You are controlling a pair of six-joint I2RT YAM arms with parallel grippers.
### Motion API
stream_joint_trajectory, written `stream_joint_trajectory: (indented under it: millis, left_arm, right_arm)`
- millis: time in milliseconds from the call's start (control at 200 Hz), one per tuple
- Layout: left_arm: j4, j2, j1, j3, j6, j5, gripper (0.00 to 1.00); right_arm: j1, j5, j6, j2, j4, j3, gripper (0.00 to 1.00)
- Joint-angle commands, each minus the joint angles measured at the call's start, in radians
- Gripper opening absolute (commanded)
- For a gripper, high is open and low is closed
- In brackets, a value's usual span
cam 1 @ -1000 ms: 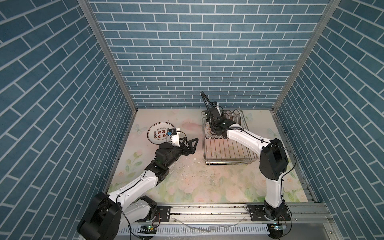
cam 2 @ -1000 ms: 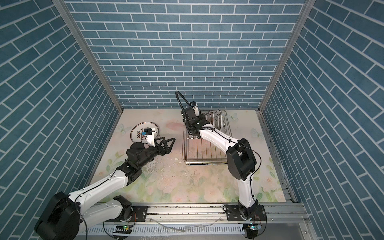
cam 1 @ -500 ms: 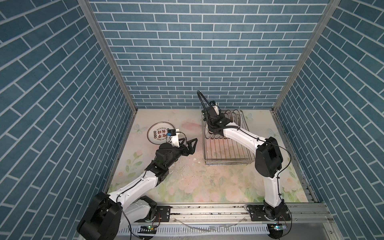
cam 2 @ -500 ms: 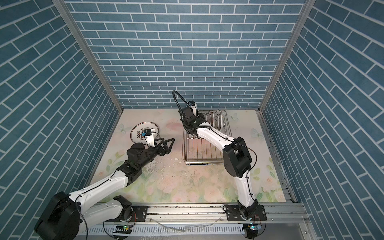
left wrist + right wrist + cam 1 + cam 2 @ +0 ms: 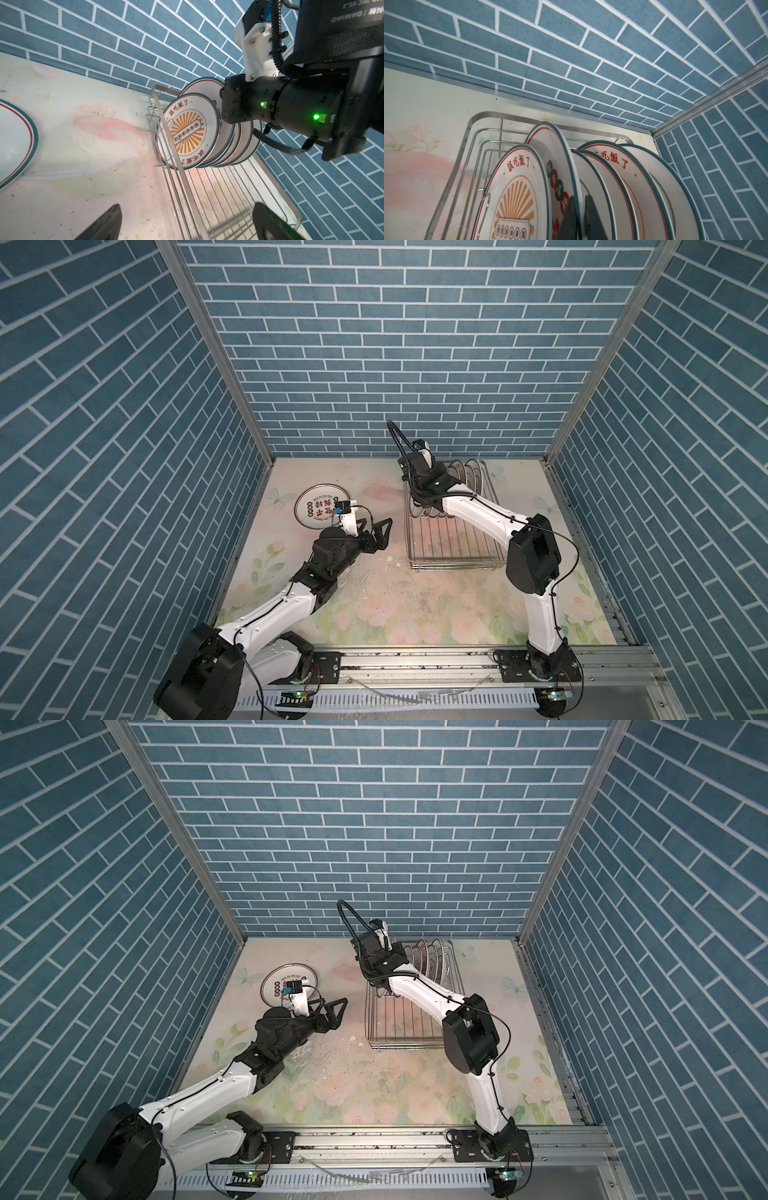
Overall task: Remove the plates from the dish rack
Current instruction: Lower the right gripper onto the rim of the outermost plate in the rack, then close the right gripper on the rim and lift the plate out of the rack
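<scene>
Right end effector pinches one racked plate.

Bright even light, soft shadows; wrist cams fisheye-warped.

The silver wire dish rack stands on the right part of the bench. At its far end several white plates with dark green rims stand on edge, close together. The sunburst plate is the outermost. Behind it the raised plate sits higher than its neighbours. A flat plate lies on the bench, well apart from the rack.
</scene>
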Motion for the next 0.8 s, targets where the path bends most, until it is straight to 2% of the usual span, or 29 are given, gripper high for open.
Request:
stream_joint_trajectory:
  millis: [0,190,280,495,795]
  left_arm:
    - [0.035,0.008,-0.006,-0.018,-0.007,-0.036,1.00]
    - [0.052,0.024,-0.006,-0.009,-0.019,-0.003,1.00]
    - [0.059,0.027,-0.005,-0.009,-0.026,0.017,1.00]
    - [0.104,0.009,-0.007,-0.038,-0.054,0.000,1.00]
    - [0.130,0.001,-0.006,-0.040,-0.077,0.059,1.00]
  right_arm:
    - [0.006,0.094,-0.091,-0.026,0.031,0.041,0.00]
    - [0.019,0.127,-0.164,-0.083,0.093,0.004,0.00]
    - [0.031,0.171,-0.237,-0.102,0.161,-0.011,0.00]
    - [0.050,0.215,-0.318,-0.141,0.202,-0.024,0.00]
    - [0.078,0.221,-0.401,-0.329,0.401,-0.229,0.00]
